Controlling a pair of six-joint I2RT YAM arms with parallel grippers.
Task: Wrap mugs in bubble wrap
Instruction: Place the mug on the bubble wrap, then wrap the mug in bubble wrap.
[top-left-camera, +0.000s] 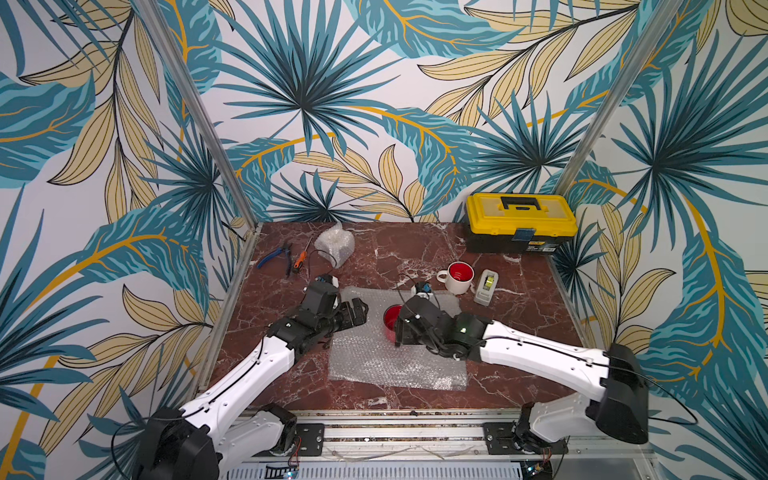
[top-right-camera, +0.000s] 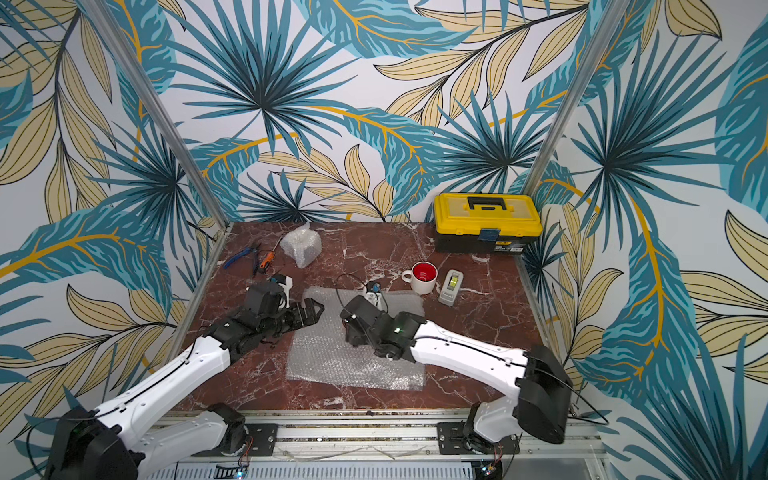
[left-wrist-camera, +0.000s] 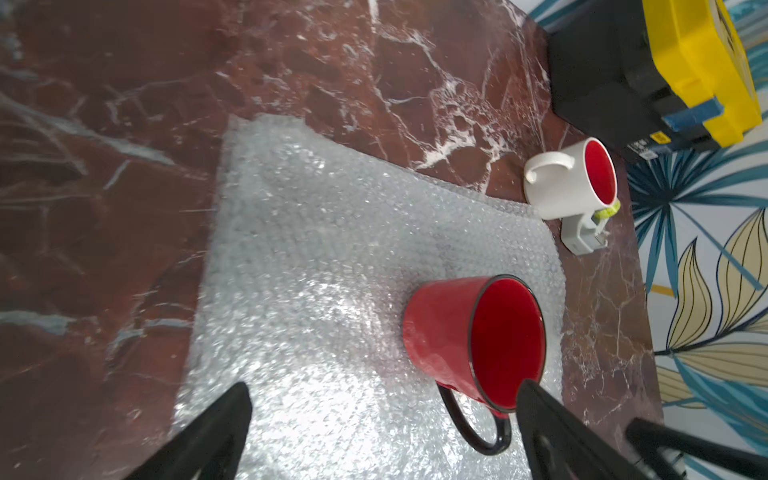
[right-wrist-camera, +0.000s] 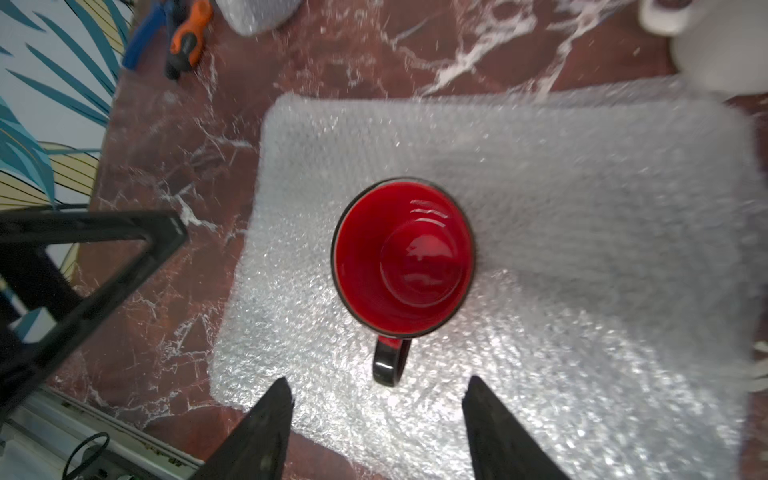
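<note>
Nearest me, the bubble wrap is lying flat as one sheet on the near middle of the marble table. I am holding my right gripper over the sheet with its fingers spread well apart and gripping nothing. The black handle of the red mug is pointing into the gap between them, just ahead of the tips and touching neither. The red mug is standing upright, mouth up, around the middle of the sheet.

I am reaching in from the sheet's left edge with my left gripper, aiming it right towards the mug. Its fingers are spread wide and empty, and I cannot tell how high above the sheet they are hanging.

Just past the sheet's far right corner, the white mug with the red inside is standing upright on bare marble, handle to the left. The grey tape dispenser is sitting just beside it on the right.

At the far left, blue-handled pliers and an orange screwdriver are lying side by side. A crumpled bundle of bubble wrap is sitting to their right, and I cannot tell what is inside it. In the far right corner a yellow-lidded toolbox is sitting shut against the wall
</note>
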